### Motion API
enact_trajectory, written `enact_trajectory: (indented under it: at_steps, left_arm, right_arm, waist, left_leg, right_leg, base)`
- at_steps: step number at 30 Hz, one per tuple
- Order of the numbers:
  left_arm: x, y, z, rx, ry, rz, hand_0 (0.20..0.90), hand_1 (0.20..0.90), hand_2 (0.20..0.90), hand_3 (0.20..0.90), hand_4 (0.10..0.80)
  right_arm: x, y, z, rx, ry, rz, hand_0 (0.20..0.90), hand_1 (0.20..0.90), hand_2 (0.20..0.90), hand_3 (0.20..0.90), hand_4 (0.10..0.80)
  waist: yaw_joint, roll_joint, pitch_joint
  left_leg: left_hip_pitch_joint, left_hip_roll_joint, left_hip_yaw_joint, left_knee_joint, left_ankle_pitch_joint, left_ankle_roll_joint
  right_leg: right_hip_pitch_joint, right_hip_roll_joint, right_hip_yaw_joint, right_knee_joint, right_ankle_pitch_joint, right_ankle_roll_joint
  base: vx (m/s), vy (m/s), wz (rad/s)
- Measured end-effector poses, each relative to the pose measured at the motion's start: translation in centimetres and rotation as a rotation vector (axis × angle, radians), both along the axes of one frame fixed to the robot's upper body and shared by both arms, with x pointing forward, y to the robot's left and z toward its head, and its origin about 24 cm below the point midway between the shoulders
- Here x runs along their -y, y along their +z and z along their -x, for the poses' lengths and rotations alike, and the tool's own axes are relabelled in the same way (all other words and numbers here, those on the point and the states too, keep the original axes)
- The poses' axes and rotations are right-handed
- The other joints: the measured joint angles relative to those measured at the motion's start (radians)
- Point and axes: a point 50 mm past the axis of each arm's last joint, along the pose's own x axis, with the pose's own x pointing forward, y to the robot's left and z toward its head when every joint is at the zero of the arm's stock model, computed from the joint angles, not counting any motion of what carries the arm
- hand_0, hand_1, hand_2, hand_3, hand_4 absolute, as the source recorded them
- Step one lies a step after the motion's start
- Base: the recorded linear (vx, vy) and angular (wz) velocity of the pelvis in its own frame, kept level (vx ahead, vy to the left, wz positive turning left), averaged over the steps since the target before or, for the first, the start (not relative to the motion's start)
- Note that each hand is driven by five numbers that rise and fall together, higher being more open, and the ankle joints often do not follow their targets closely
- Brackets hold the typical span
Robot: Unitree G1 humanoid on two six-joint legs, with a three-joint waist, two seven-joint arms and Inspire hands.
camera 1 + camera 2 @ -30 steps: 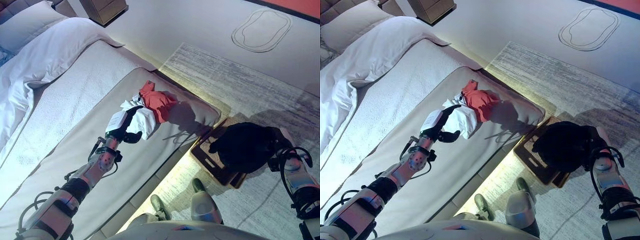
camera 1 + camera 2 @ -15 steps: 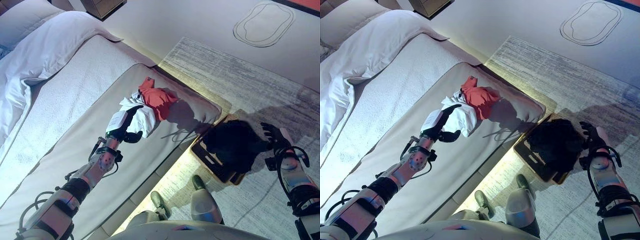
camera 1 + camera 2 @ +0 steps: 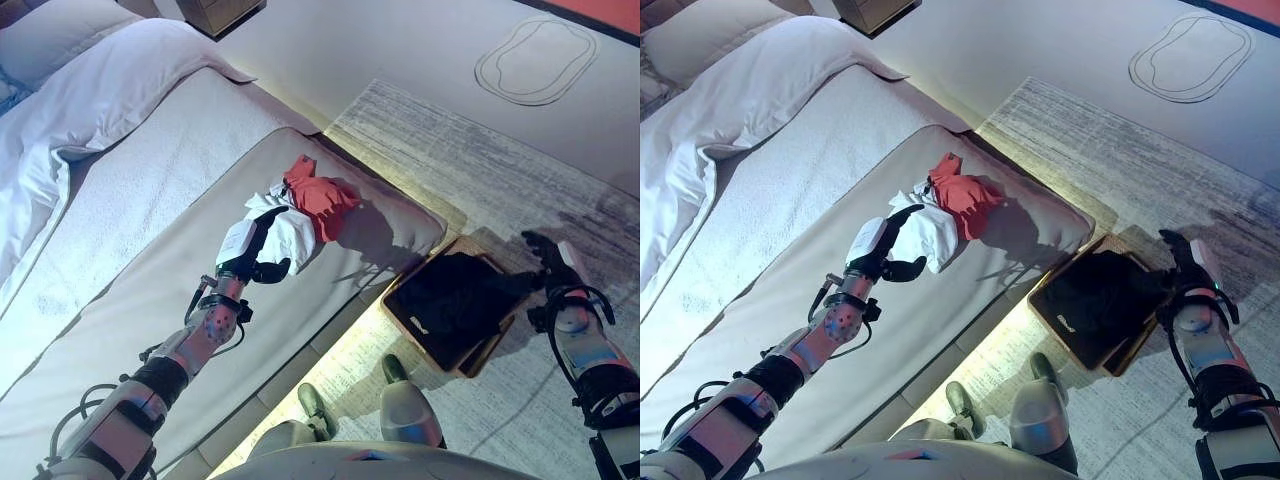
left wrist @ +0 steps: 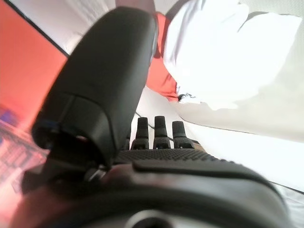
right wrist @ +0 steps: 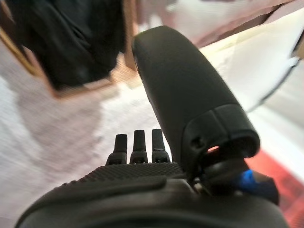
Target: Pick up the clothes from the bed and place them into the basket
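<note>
A white garment (image 3: 287, 232) and a red garment (image 3: 318, 196) lie bunched together on the grey bed cover (image 3: 150, 300), near the bed's foot. My left hand (image 3: 250, 256) is open and hovers above the cover right beside the white garment. In the left wrist view its fingers (image 4: 156, 129) point at the white garment (image 4: 232, 52), with the red garment (image 4: 161, 83) behind. The brown basket (image 3: 462, 368) stands on the rug beside the bed, with a black garment (image 3: 455, 298) inside. My right hand (image 3: 549, 256) is open and empty, just past the basket's far side.
A white duvet (image 3: 90, 90) and a pillow (image 3: 50, 25) cover the head of the bed. A wooden nightstand (image 3: 225, 12) stands at the top. A grey rug (image 3: 480, 170) lies under the basket. An oval outline (image 3: 535, 58) marks the floor beyond.
My right hand has let go of the black garment, which now lies in the basket, and has drawn back from it. My left hand has stayed by the white garment.
</note>
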Motion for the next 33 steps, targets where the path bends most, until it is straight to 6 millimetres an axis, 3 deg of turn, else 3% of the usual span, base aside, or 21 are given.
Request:
enact_trajectory:
  at_steps: [5,10,14,17,20,23,27,33]
  left_arm:
    - [0.4,0.2,-0.1,0.036,0.026,0.027,0.900,0.900,0.900,0.900,0.800]
    - [-0.3,-0.2,0.0,0.049,0.066,0.032,0.900,0.900,0.900,0.900,0.800]
    - [-1.5,0.3,-0.1,0.092,0.129,0.040,0.900,0.900,0.900,0.900,0.800]
    - [-2.6,1.1,-0.3,0.146,0.152,0.035,0.900,0.900,0.900,0.900,0.800]
    - [-2.8,1.4,-0.3,0.157,0.152,0.033,0.900,0.900,0.900,0.900,0.800]
    - [-3.0,1.5,-0.4,0.164,0.158,0.034,0.900,0.900,0.900,0.900,0.800]
    - [-2.8,2.5,-0.5,0.199,0.144,0.064,0.900,0.900,0.900,0.900,0.800]
    - [-1.9,4.3,-0.7,0.269,0.093,0.105,0.900,0.900,0.900,0.900,0.800]
  right_arm:
    - [-2.2,3.9,-3.3,0.084,0.122,0.158,0.900,0.900,0.900,0.900,0.800]
    - [-4.9,8.6,-7.0,0.177,0.236,0.287,0.900,0.900,0.900,0.900,0.800]
    - [-7.1,12.9,-9.3,0.273,0.302,0.384,0.900,0.900,0.900,0.900,0.800]
    - [-9.0,16.8,-10.9,0.348,0.340,0.468,0.900,0.900,0.900,0.900,0.800]
    - [-10.0,19.1,-11.7,0.370,0.344,0.522,0.900,0.900,0.900,0.900,0.800]
    - [-11.2,19.1,-12.3,0.342,0.367,0.537,0.900,0.900,0.900,0.900,0.800]
    - [-12.5,17.7,-12.9,0.263,0.401,0.523,0.900,0.900,0.900,0.900,0.800]
    - [-11.7,15.6,-13.6,0.124,0.318,0.475,0.900,0.900,0.900,0.900,0.800]
  waist:
    - [0.049,-0.002,0.001]
    - [0.143,-0.008,0.005]
    - [0.225,-0.030,0.028]
    - [0.271,-0.064,0.084]
    - [0.327,-0.066,0.156]
    - [0.368,-0.065,0.213]
    - [0.395,-0.058,0.242]
    - [0.427,-0.040,0.266]
  left_leg:
    - [-0.044,-0.001,-0.057,0.036,0.002,0.002]
    - [-0.114,-0.004,-0.129,0.106,0.003,0.003]
    - [-0.205,-0.014,-0.190,0.184,0.003,0.003]
    - [-0.299,-0.040,-0.229,0.258,0.003,0.002]
    - [-0.360,-0.060,-0.254,0.326,-0.005,-0.006]
    - [-0.408,-0.068,-0.274,0.400,-0.026,-0.008]
    - [-0.512,-0.088,-0.295,0.519,-0.056,-0.005]
    - [-0.663,-0.108,-0.334,0.645,-0.094,-0.012]
  right_leg:
    - [0.000,-0.008,-0.054,0.005,0.000,0.000]
    - [-0.023,-0.014,-0.124,0.045,-0.007,-0.010]
    - [-0.112,-0.034,-0.175,0.185,-0.073,-0.037]
    - [-0.236,-0.075,-0.203,0.371,-0.151,-0.057]
    - [-0.303,-0.106,-0.218,0.480,-0.191,-0.072]
    - [-0.336,-0.119,-0.228,0.551,-0.214,-0.084]
    - [-0.418,-0.147,-0.235,0.664,-0.251,-0.099]
    - [-0.544,-0.176,-0.251,0.798,-0.302,-0.105]
  base:
    - [-0.052,0.011,0.32]
    - [-0.031,0.017,0.40]
    - [-0.088,-0.015,0.45]
    - [-0.086,-0.007,0.52]
    - [-0.023,0.035,0.37]
    - [0.009,0.049,0.23]
    - [-0.013,0.017,0.24]
    - [0.012,-0.033,0.25]
